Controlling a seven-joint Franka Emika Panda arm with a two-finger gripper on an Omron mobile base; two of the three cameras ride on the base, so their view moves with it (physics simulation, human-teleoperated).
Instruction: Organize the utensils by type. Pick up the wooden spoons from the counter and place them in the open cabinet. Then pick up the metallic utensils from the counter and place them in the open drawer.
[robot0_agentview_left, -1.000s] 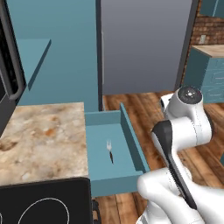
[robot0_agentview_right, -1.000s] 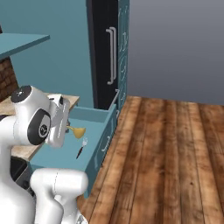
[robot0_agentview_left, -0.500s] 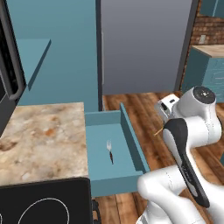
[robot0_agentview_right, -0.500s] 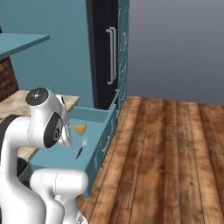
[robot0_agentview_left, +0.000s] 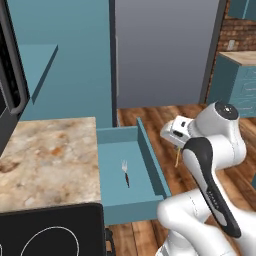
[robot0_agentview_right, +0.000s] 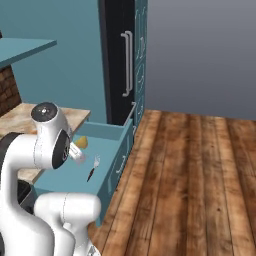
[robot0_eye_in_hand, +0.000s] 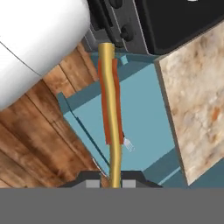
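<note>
**Arm swung the gold utensil toward the drawer**

Over the last second the arm had moved down and in toward the drawer. The gripper (robot0_eye_in_hand: 114, 178) was clenched on the small shiny gold spoon-like utensil (robot0_eye_in_hand: 110, 113), whose shaft ran up the hand view. Beyond its tip lay the shallow open teal drawer (robot0_agentview_left: 150, 155), with the slim silver-headed, dark-handled utensil (robot0_agentview_left: 126, 173) inside. Judged from this, one metallic piece was already placed. The drawer's raised side wall stood lower than the gripper; open wooden floor (robot0_agentview_right: 190, 175) lay behind.
</note>
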